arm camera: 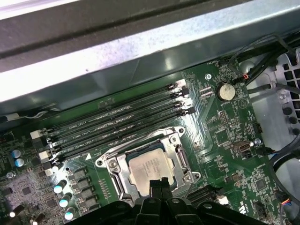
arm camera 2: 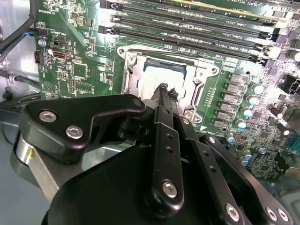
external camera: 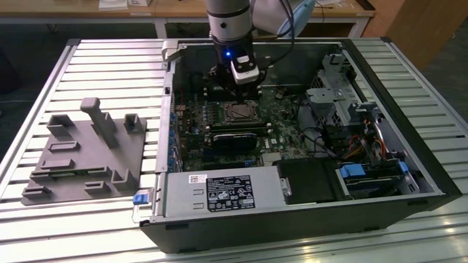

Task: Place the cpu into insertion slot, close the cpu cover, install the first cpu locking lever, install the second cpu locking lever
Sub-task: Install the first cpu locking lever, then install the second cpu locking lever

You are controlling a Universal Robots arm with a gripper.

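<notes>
The jaws [arm camera: 158, 183] are together, gripping nothing, with their tips just above the cpu [arm camera: 148, 167]. The chip already lies in the insertion slot [arm camera: 180, 161], framed by the cpu cover [arm camera: 111, 165], which seems shut. I judge the locking-lever step in hand, calling for a small, precise push.

pincer [external camera: 235, 94] above insertion slot [external camera: 239, 112]

Grey fixture block [external camera: 84, 156] beside open computer case [external camera: 292, 213].
</notes>
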